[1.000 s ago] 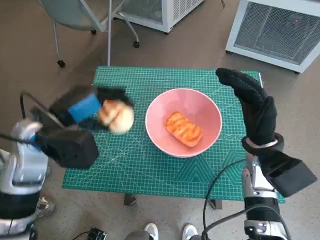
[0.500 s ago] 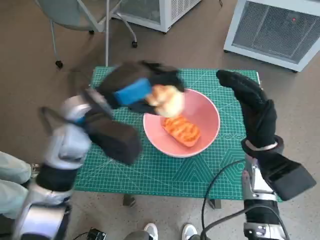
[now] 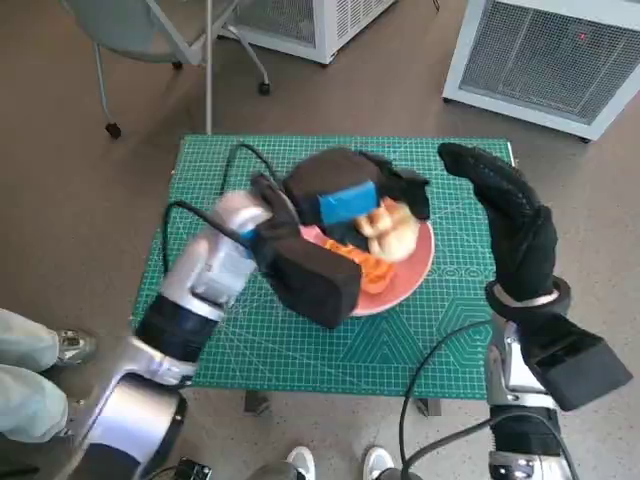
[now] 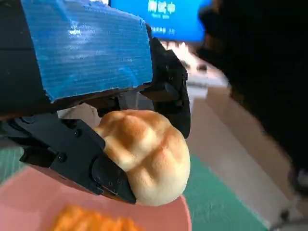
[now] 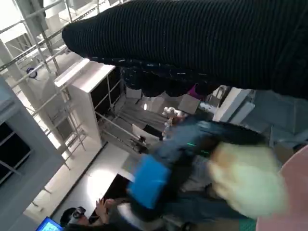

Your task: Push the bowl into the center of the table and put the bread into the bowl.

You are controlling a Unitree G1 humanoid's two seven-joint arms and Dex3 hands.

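From the head view, the left hand (image 3: 350, 200) holds a round golden bread roll (image 3: 392, 230) over the pink bowl (image 3: 405, 275) on the green tabletop (image 3: 250, 350). The right hand (image 3: 505, 205) stands beside the bowl, fingers straight, holding nothing.

From the left wrist view, black fingers (image 4: 72, 154) grip the roll above the bowl's rim, near an orange bread piece (image 4: 89, 221).

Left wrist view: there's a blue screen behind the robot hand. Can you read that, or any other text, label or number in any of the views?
Blue screen, left wrist view: a line of pale characters, too blurred to read.
Green cutting mat, head view: printed grid lines and markings, too small to read.
Blue tape on the left robot hand: no print on it.
Nothing else legible.
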